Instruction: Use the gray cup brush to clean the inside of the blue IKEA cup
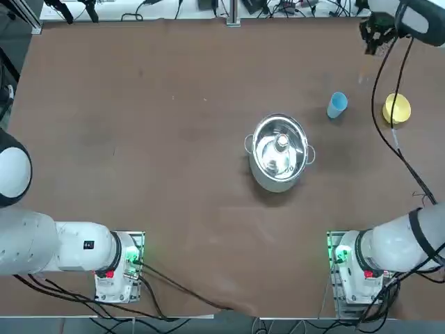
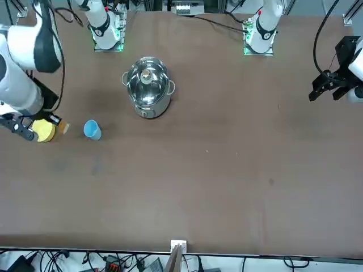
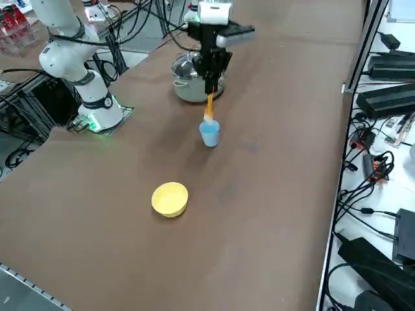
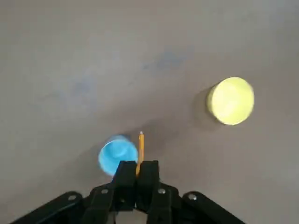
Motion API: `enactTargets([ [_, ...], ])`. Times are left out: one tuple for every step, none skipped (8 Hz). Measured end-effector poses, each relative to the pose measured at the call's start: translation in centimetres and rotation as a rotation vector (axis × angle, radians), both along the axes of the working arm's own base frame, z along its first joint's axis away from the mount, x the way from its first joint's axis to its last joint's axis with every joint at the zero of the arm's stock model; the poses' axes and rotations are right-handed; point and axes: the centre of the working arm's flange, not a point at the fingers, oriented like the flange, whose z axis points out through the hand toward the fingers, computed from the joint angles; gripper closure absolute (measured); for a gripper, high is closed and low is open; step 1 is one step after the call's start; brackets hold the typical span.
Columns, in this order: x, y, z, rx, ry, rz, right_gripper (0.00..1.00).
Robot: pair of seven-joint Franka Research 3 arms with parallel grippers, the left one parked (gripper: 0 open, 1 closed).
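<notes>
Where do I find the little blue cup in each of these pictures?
Top view: right of centre, upper part, the blue cup between the steel pot and the yellow bowl.
Front view: left side, just above mid-height.
Right side view: centre, above mid-height, below the brush in the right gripper.
Right wrist view: beside the brush and the gripper's fingers.
Shared landmark: the yellow bowl, seen in all four.

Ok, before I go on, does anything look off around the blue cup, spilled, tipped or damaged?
Nothing stands out: the blue cup and yellow bowl stand upright, the lid sits on the pot, and no spill shows. The right hand holds the brush normally.
</notes>
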Motion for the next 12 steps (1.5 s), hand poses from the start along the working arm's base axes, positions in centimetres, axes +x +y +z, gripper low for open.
enactTargets([
  [-0.4,1.4,-0.4,0.011,-0.001,0.022,0.97],
  [-0.8,2.5,-1.4,0.018,-0.003,0.04,0.97],
  [-1.2,3.2,-2.7,0.022,-0.007,0.055,0.97],
  [-1.7,3.3,-3.9,0.025,-0.009,0.062,0.97],
  [-2.2,3.3,-5.0,0.027,-0.006,0.066,0.97],
  [-2.6,3.3,-6.0,0.03,-0.005,0.069,0.97],
  [-3.1,3.2,-7.0,0.032,-0.001,0.073,0.97],
  [-3.6,3.2,-8.2,0.034,0.005,0.076,0.97],
  [-4.0,3.2,-9.2,0.037,0.006,0.08,0.97],
  [-4.4,3.2,-10.1,0.038,0.011,0.082,0.97],
  [-4.7,3.1,-10.7,0.038,0.02,0.081,0.97],
  [-4.9,2.8,-11.0,0.037,0.027,0.076,0.97],
])
